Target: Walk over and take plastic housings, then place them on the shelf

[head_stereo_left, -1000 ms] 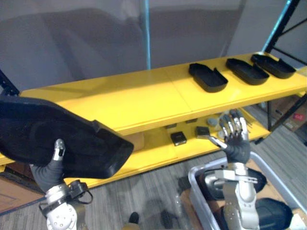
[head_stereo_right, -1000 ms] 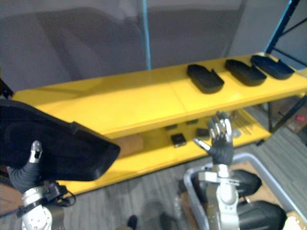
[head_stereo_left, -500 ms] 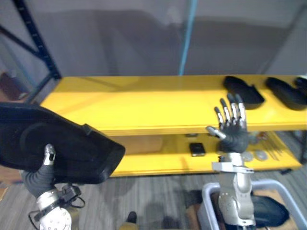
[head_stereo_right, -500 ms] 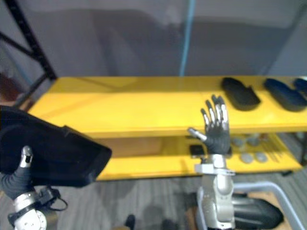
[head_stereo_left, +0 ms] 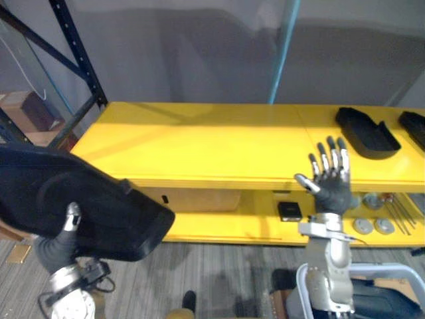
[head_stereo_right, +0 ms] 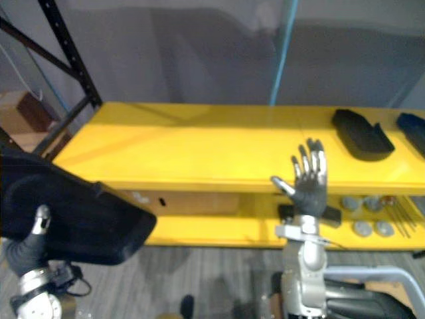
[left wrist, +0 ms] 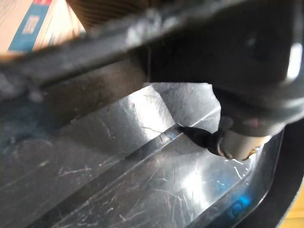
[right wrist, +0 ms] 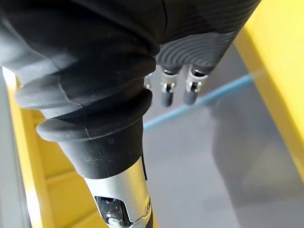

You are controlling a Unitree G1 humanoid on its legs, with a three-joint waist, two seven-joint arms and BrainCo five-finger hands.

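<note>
A large black plastic housing (head_stereo_left: pixel 86 203) is held up at the lower left, in front of the yellow shelf (head_stereo_left: pixel 199 139). My left hand (head_stereo_left: pixel 61 242) grips it from below, thumb over its near rim; the left wrist view looks into its glossy inside (left wrist: pixel 123 175). My right hand (head_stereo_left: pixel 330 183) is raised before the shelf's front edge, open with straight fingers (right wrist: pixel 178 90) and holding nothing. Two more black housings (head_stereo_left: pixel 366 131) (head_stereo_left: pixel 415 125) lie on the shelf's top board at the far right.
The lower shelf board carries a small black box (head_stereo_left: pixel 289 211) and round metal discs (head_stereo_left: pixel 372 224). A grey bin (head_stereo_left: pixel 362 269) with dark housings stands at the lower right. A black rack upright (head_stereo_left: pixel 74 56) rises at the left, a blue pole (head_stereo_left: pixel 282 50) behind the shelf.
The camera has swung left, so the shelf and its housings sit further right in view. My right hand has risen in front of the shelf edge. The left hand keeps its housing.
</note>
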